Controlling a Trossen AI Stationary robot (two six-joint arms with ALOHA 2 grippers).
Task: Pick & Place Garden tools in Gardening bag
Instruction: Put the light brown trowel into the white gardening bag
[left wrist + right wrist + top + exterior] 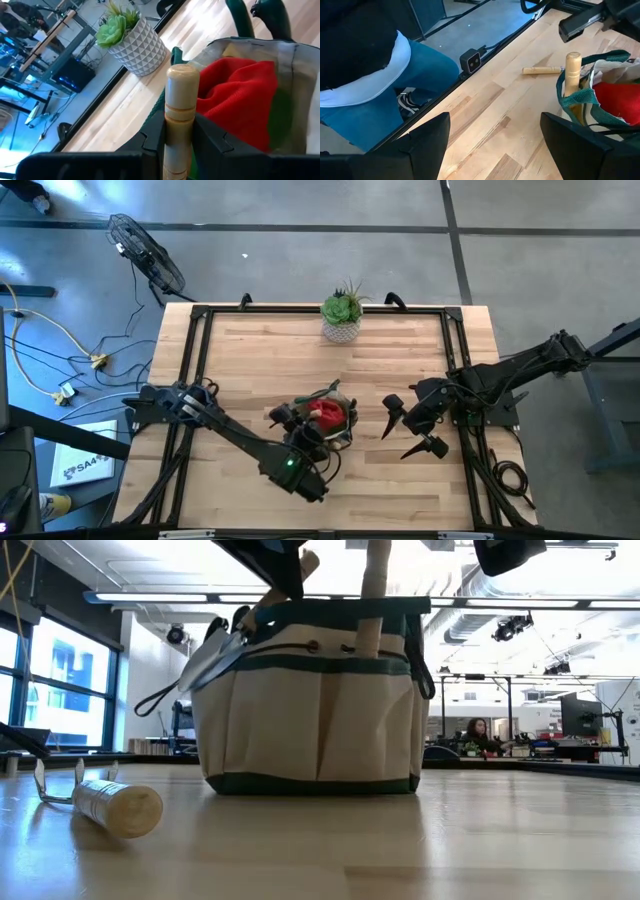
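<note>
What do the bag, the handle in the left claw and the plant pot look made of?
Bag: looks like soft tan canvas with green trim; seams and pockets show. Handle clamped in the left claw: pale turned wood, smooth, with grooved rings. Plant pot: white, faceted triangle relief, matte; ceramic or plastic, can't tell.

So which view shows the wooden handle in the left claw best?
The left wrist view: the wooden handle stands clamped in the left claw. The right wrist view doesn't show it; the low view shows part; the high view shows its tip.
</note>
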